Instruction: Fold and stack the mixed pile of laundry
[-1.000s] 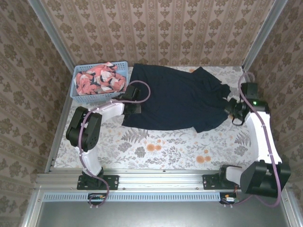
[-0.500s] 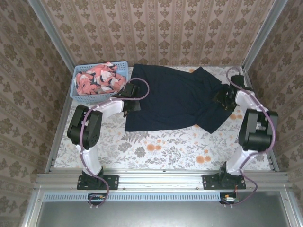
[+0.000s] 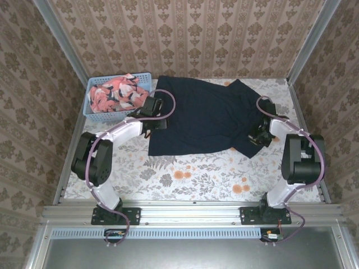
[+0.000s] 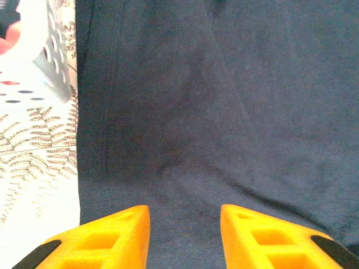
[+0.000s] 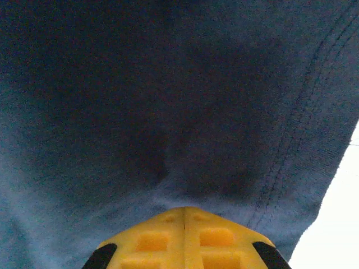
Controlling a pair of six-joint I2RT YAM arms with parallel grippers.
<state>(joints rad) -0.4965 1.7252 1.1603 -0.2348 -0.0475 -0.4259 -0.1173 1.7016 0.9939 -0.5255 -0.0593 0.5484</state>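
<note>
One plain dark navy soft garment (image 3: 205, 115) lies spread flat in the upper centre of the top view, on the floral-patterned worktop (image 3: 196, 174). Coral-pink soft garment with navy and white leaf print (image 3: 118, 94) is heaped in the light blue perforated plastic basket (image 3: 88, 110), upper left, just beside the navy cloth. Right hand (image 5: 185, 212): yellow pads pressed together, pinching navy cloth near its lower right corner. Left hand (image 4: 185, 216): pads spread, low over the cloth's left edge.

There are two pieces of clothing: one dark blue garment (image 3: 207, 115) and one pink leafy garment (image 3: 116, 92). There is one blue basket (image 3: 106, 114). There are two robot hands: one left hand (image 4: 185, 216), one right hand (image 5: 184, 216). There is one bench (image 3: 196, 174).
</note>
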